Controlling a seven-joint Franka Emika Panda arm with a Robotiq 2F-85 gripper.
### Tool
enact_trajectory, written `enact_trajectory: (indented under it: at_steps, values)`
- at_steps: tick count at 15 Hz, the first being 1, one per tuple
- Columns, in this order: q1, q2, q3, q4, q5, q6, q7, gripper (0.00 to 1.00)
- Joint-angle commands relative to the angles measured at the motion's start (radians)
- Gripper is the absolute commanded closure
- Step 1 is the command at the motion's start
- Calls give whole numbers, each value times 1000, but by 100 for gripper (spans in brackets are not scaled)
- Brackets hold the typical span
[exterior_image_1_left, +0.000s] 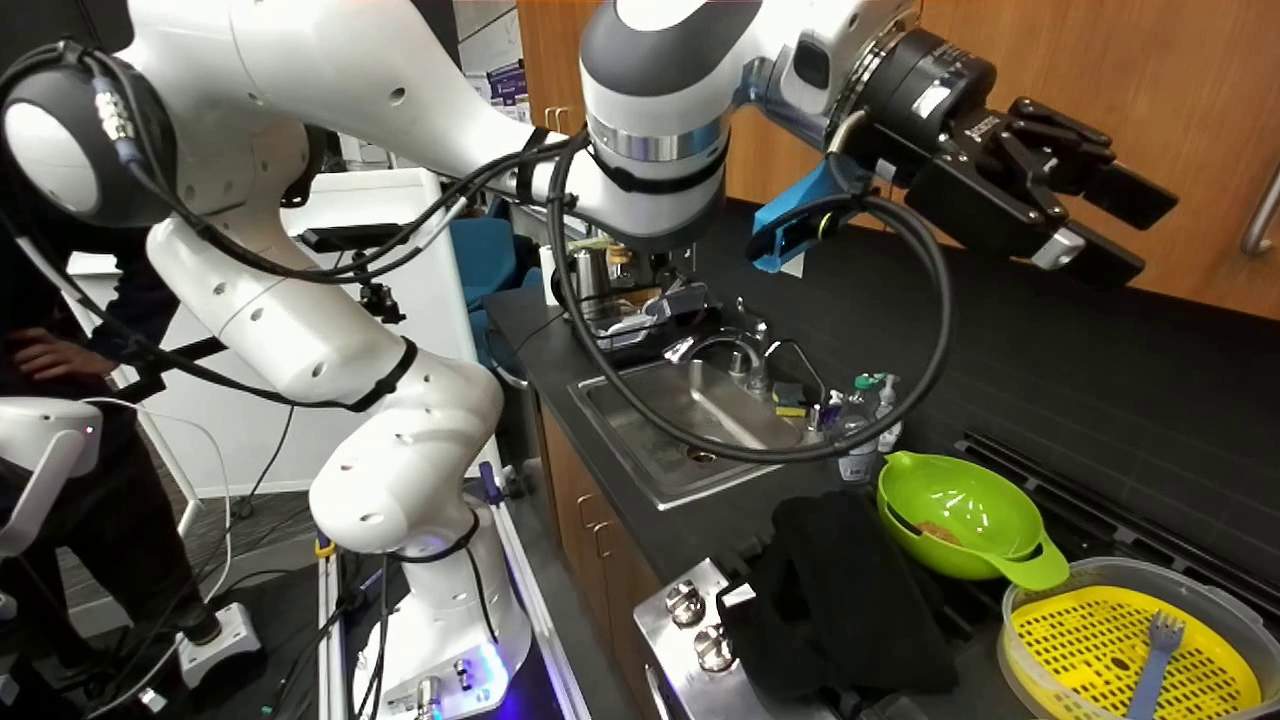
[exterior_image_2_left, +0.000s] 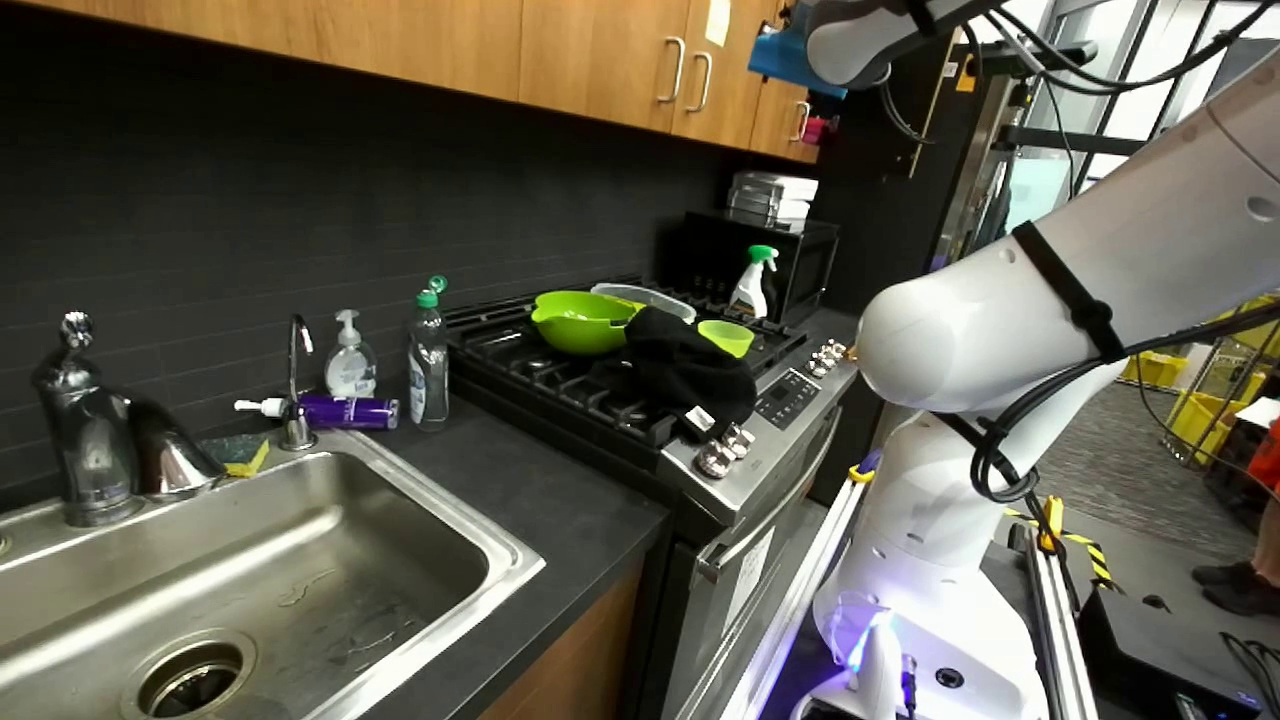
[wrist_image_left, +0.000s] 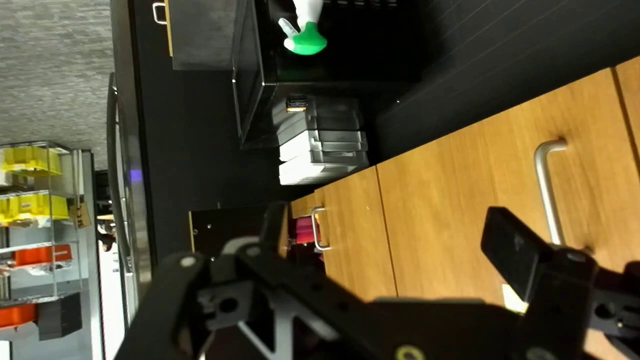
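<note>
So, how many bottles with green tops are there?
2: a clear bottle beside the sink and a spray bottle near the microwave. More could be hidden.

Pincer (exterior_image_1_left: 1158, 235): free air between spread jaws and down to green bowl (exterior_image_1_left: 965, 510). In the way: cabinet door (wrist_image_left: 455, 205) and its projecting handle (wrist_image_left: 547, 192) beyond jaws; cable loop (exterior_image_1_left: 943, 318) hanging below the wrist (exterior_image_1_left: 790, 95); faucet (exterior_image_2_left: 95, 450) at sink (exterior_image_2_left: 430, 490); spray bottle (exterior_image_2_left: 750, 288) beside microwave (exterior_image_2_left: 814, 265).

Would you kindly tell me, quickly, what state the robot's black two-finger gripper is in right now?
Black two-finger gripper: open, its jaws spread apart, with nothing held between them.
</note>
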Motion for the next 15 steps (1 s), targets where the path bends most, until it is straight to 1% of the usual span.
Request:
enact_trajectory:
  at_steps: [1,5,7,13,15]
  values:
    - [38,45,-85,67,83,-25,-16,0]
    - [27,69,-156,130,216,-25,-59,0]
    - [7,84,-168,160,267,-27,-70,0]
    - [-52,136,-153,210,343,-44,-72,0]
    - [-56,151,-145,221,357,-47,-79,0]
